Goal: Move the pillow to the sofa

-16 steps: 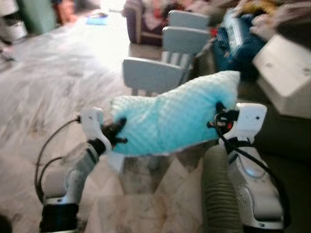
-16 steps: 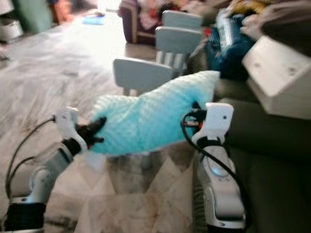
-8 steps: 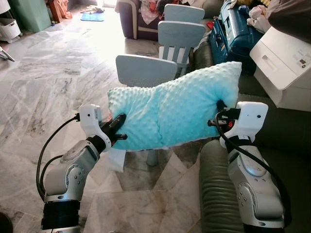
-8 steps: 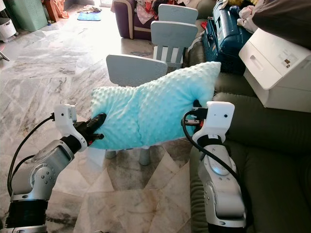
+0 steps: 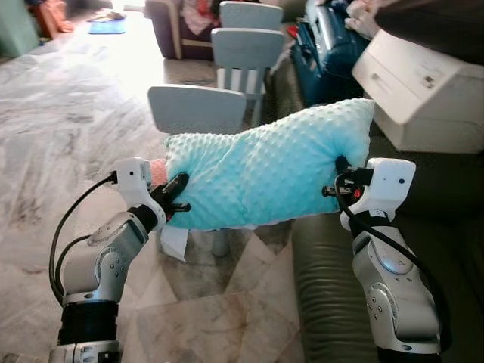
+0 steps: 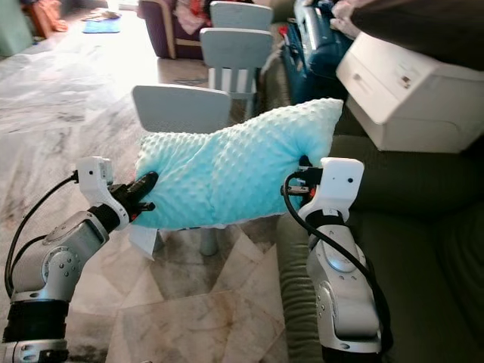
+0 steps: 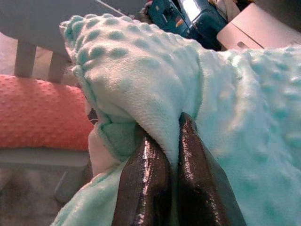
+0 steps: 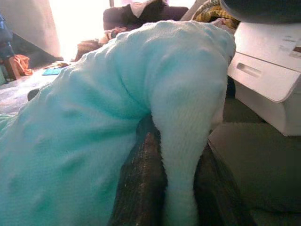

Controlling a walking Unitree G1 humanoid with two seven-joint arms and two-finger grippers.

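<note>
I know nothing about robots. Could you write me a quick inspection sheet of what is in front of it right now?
Surface: marble-look tiled floor on the robot's left, dark green sofa on its right.
Job's things: turquoise bumpy pillow held up in the air between both arms, not yet resting on the sofa.
Clutter: white printer and a blue bag on the sofa; an orange cushion on a small chair behind the pillow.
Claws: left claw pinches one end of the pillow; right claw pinches the other end.
Cables: black cables loop along both forearms.
Surroundings: small pale blue chairs, a purple armchair farther back.
</note>
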